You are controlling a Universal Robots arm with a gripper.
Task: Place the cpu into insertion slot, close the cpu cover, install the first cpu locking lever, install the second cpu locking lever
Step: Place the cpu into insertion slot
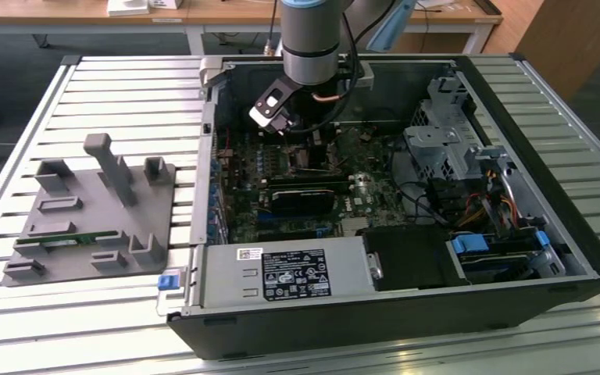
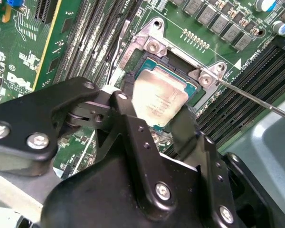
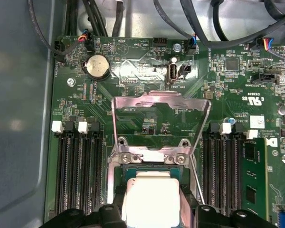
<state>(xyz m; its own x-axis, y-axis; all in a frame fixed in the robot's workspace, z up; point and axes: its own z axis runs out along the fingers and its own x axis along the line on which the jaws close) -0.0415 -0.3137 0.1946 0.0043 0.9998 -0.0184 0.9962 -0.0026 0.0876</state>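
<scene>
jaws are closed in on the cpu (image 2: 159, 97), with one black finger (image 2: 128, 128) against each of two opposite edges, so the chip is pinched between them. its silvery-tan top shows in both wrist views. the cpu is at the insertion slot (image 2: 180, 66), lying over the socket's dark centre inside the silver rim (whether it is fully seated or held a shade above the contacts i cannot tell).

the cpu cover (image 3: 161, 98) is open. in the first wrist view it stands swung up on its hinge at the far side of the socket, and the green circuit board (image 3: 237, 85) shows through its large square window. a thin wire locking lever (image 2: 251, 96) runs out from one corner of the socket, across the long black memory slots (image 3: 78, 175) that flank it. a round coin battery (image 3: 97, 65) sits on the board beyond the raised cover.

in the exterior view the arm (image 1: 316, 39) reaches down into an open computer case (image 1: 383, 328) that lies on its side on a slatted tabletop (image 1: 123, 78). a grey fixture (image 1: 91, 219) with upright posts rests on the tabletop just beside the case, on the exterior view's left.
</scene>
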